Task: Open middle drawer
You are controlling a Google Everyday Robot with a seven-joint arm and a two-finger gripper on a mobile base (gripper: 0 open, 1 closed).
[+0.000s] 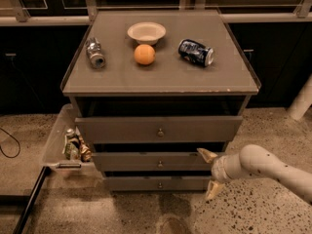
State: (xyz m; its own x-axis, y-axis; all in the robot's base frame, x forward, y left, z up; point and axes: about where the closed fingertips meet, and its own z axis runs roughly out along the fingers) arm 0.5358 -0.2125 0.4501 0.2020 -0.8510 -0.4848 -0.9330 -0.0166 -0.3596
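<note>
The cabinet has three grey-brown drawer fronts, each with a small round knob. The middle drawer [158,161] sits between the taller top drawer [158,129] and the shortest bottom drawer [158,183]; its knob [160,164] is at its centre. Each front stands out a little from the cabinet, the top one most. My gripper [210,173] is at the middle drawer's right end, fingers spread wide. The upper fingertip [203,153] is level with the drawer's top edge. The lower fingertip [210,194] hangs below, beside the bottom drawer. It holds nothing.
On the cabinet top [161,79] are a white bowl [146,32], an orange [144,54], a lying blue can [195,52] and a silver can [95,52]. A side tray [54,140] on the left holds several snack items. A white post [303,101] stands at right.
</note>
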